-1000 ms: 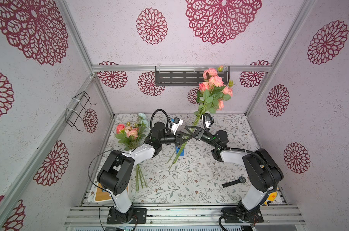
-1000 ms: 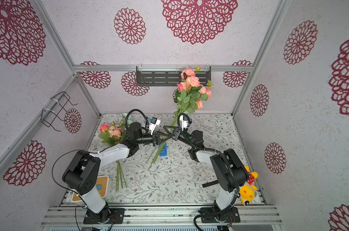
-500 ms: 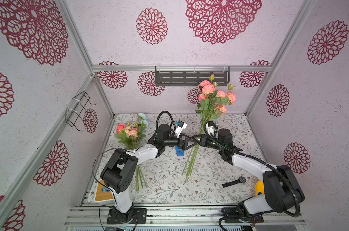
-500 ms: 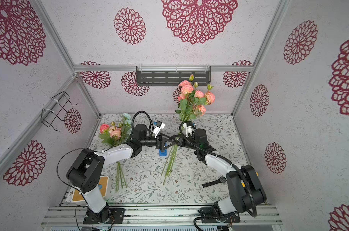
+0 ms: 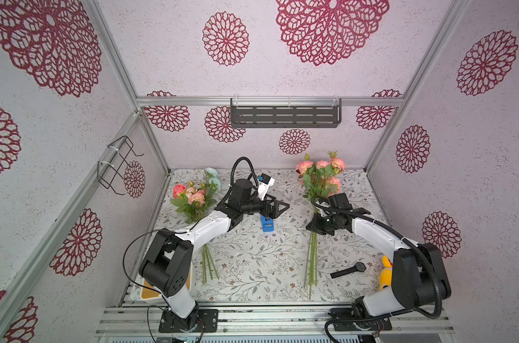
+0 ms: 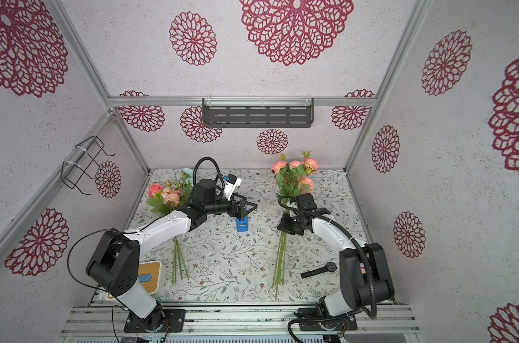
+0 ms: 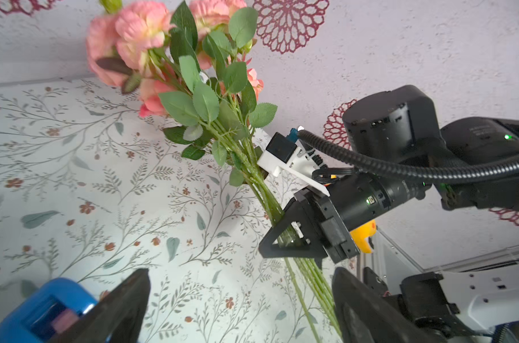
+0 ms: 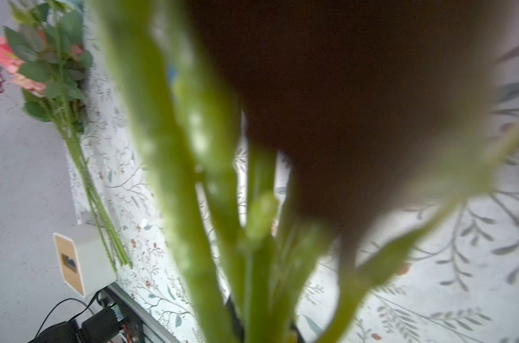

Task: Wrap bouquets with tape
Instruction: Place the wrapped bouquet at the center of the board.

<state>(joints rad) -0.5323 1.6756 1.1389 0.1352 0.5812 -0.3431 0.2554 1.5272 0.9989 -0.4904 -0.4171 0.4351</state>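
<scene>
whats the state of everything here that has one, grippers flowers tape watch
left gripper: open, empty, by the tape dispenser
right gripper: shut on the peach bouquet
peach bouquet: held mid-stem by the right gripper
bouquet with the blue bloom: lying on the table, not held
tape dispenser: standing on the table, not held
wristwatch: lying on the table, strap laid out straight

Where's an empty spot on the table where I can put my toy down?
The biggest bare patch is mid-table, between the lying bouquet's stems and the held bouquet's stems, on the robot's side of the tape dispenser. Crowded: the near right corner, with the watch and yellow toy.
</scene>
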